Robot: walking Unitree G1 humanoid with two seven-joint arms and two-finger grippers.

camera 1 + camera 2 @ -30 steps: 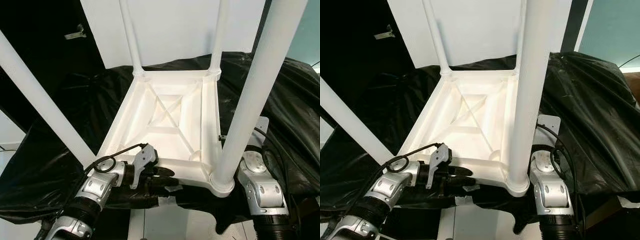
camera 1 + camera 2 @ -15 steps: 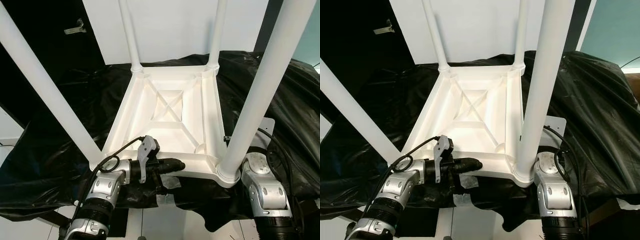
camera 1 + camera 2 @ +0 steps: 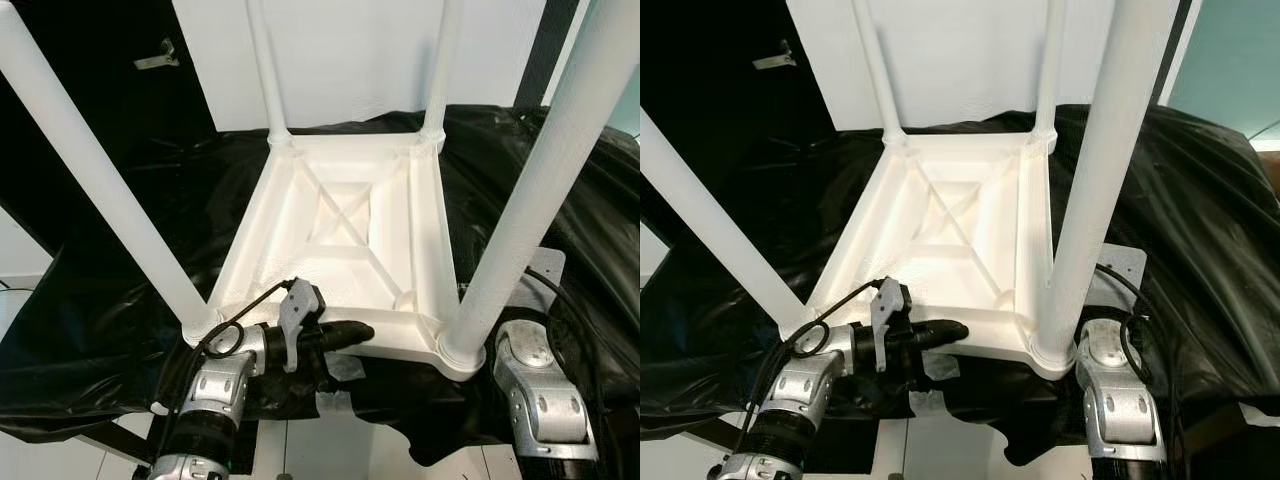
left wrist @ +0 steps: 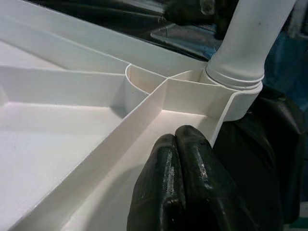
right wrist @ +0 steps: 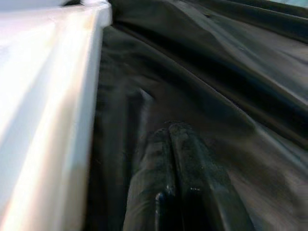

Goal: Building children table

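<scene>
The white children's table point(image 3: 345, 250) is lying upside down on the black plastic sheet point(image 3: 130, 300) that is covering the work surface, its ribbed underside facing up at me and its four round legs rising toward my head. Two far legs point(image 3: 268, 70) are standing at the far corners of the tabletop, close to a white panel point(image 3: 350, 50) behind the sheet. The near left leg point(image 3: 100, 180) is slanting up from the near left corner, and the near right leg point(image 3: 530, 210) is climbing out of its socket at the near right corner.

My left gripper point(image 3: 362, 331) is reaching in along the near edge of the tabletop, fingers pressed together with nothing between them. From the left wrist, my fingertips point(image 4: 185, 159) are sitting on the inner side of the edge rib, pointing at the socket of the near right leg point(image 4: 250, 38), close to it but short of touching.

My right gripper point(image 5: 175, 144) is lying low on the black sheet just beside the table's right edge point(image 5: 53, 96), fingers closed on nothing. My right wrist point(image 3: 540, 395) is sitting just to the right of the near right corner. A strip of pale tape point(image 3: 335, 375) is sticking to the sheet under my left gripper.
</scene>
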